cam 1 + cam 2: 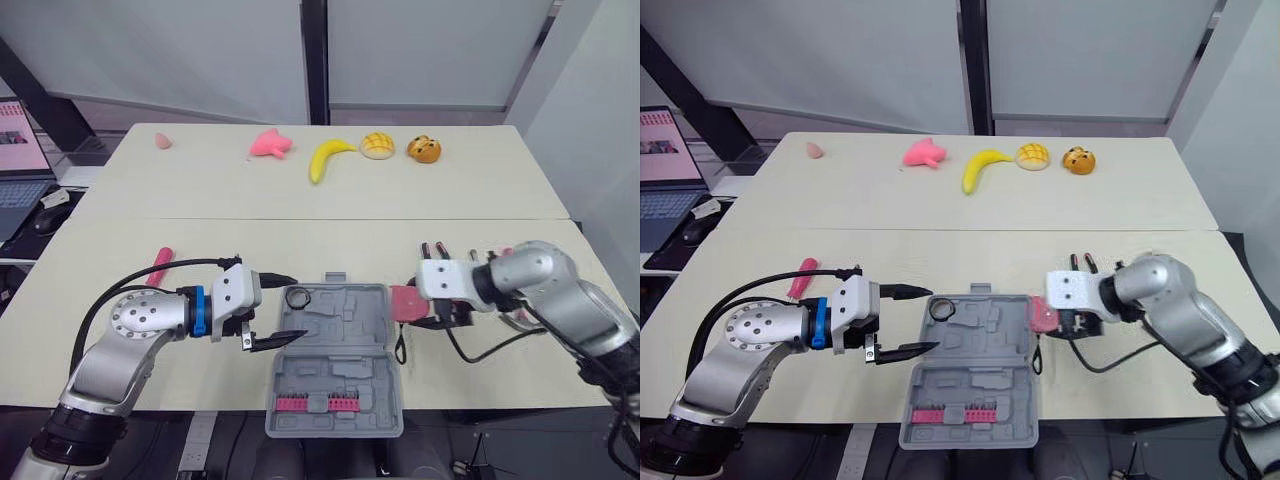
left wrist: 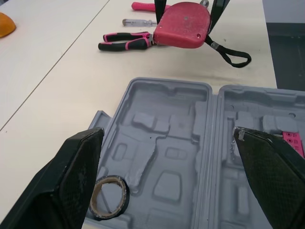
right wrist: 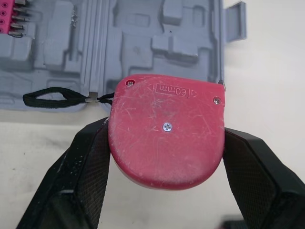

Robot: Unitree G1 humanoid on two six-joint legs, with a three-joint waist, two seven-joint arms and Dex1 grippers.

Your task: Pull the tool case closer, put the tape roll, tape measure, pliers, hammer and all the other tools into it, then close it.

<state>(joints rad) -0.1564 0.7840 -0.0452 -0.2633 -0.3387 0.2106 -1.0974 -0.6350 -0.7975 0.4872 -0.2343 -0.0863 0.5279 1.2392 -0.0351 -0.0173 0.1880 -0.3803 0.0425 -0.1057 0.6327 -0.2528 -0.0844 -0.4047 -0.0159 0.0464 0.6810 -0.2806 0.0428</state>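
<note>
The grey tool case (image 1: pixel 335 360) lies open at the near table edge, its moulded tray up. A black tape roll (image 2: pixel 126 193) sits in the tray's far left corner. My left gripper (image 1: pixel 284 311) hovers open at the case's left side, with nothing between its fingers. Just right of the case, my right gripper (image 3: pixel 167 143) is shut on the red tape measure (image 1: pixel 407 303), its black strap (image 3: pixel 45 99) trailing toward the case hinge. Pink-handled pliers (image 2: pixel 125 41) and a screwdriver (image 2: pixel 138 22) lie on the table behind the tape measure. A pink-handled tool (image 1: pixel 160 266) lies at the left.
A pink bit holder (image 1: pixel 318 404) sits in the near half of the case. On the far table are a banana (image 1: pixel 327 157), a pink toy (image 1: pixel 270 144), a bun (image 1: pixel 377 145) and an orange toy (image 1: pixel 424 150). A laptop (image 1: pixel 20 160) stands off the left edge.
</note>
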